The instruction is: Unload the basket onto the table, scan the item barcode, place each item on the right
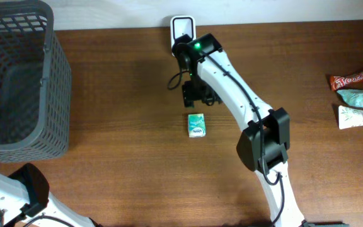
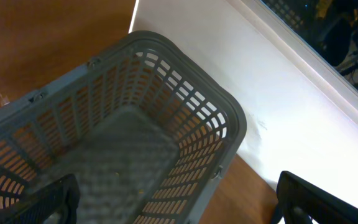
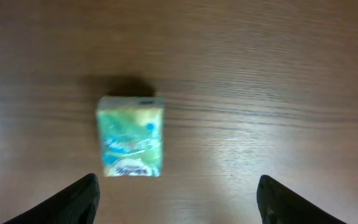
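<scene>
We find the small green packet (image 1: 196,125) lying flat on the wooden bench (image 1: 125,157), touching nothing, near the middle and some way in front of the white scanner (image 1: 181,28). The right arm (image 1: 232,79) holds its jaws just above the packet, spread wide and pinching nothing. Our left jaws also stand wide apart and empty, facing the grey basket (image 2: 185,99).

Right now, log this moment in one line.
right gripper: open, not touching green packet | green packet: lying flat on table, not held | left gripper: open, over basket
</scene>
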Available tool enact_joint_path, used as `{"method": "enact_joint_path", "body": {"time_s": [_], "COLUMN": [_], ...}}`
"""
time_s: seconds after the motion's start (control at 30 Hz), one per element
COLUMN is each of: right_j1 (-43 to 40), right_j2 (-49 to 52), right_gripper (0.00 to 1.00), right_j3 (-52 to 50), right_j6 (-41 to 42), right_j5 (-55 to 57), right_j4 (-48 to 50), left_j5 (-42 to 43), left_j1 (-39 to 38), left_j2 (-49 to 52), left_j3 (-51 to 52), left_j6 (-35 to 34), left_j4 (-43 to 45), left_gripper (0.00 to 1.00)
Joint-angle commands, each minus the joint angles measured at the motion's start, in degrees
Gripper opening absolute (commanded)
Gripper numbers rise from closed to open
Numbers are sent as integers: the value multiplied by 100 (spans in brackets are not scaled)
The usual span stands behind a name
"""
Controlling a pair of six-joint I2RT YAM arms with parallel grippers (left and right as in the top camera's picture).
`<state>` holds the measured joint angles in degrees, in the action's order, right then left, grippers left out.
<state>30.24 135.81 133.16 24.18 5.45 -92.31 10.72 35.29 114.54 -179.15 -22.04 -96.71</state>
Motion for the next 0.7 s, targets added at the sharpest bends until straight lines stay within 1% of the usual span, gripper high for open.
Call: {"method": "enact_joint_path", "body": {"time_s": [0.0,0.03,0.1,0.13,0.2,0.3,0.4,0.47,0.5,0.53,0.57,0.6,0.63,0.67], "right_j1": [439,608,881,960,1058,1071,1062,1060,1060,1060,1056,1045,990,911], "right_j2": [-68,-42,-42,-42,-42,-42,-42,-42,-42,-42,-44,-46,-46,-46], "right_gripper": [73,68,64,64,64,64,52,52,48,36,16,8,4,4], "right_j3": [-195,-365,-920,-1147,-1523,-2044,-2214,-2511,-2597,-2640,-2629,-2544,-2361,-2061], "right_j6": [-188,-184,33,72,424,442,444,439,442,444,444,439,437,433], "right_j5": [-33,127,485,568,782,855,874,944,970,931,789,675,516,317], "right_j4": [157,286,728,909,1193,1598,1753,2068,2114,2124,2131,2111,2020,1834], "left_j5": [20,20,20,20,20,17,17,17,20,20,20,20,20,20], "left_j1": [15,15,15,15,15,15,15,15,15,15,15,15,15,15], "left_j2": [-42,-42,-42,-42,-42,-42,-42,-42,-42,-42,-42,-42,-42,-42], "left_j3": [-15,-15,-15,-15,-15,-15,-15,-15,-15,-15,-15,-15,-15,-15], "left_j6": [52,52,52,52,52,52,52,52,52,52,52,52,52,52], "left_j4": [0,0,0,0,0,0,0,0,0,0,0,0,2,0], "left_gripper": [99,99,99,99,99,99,99,99,99,99,99,99,99,99]}}
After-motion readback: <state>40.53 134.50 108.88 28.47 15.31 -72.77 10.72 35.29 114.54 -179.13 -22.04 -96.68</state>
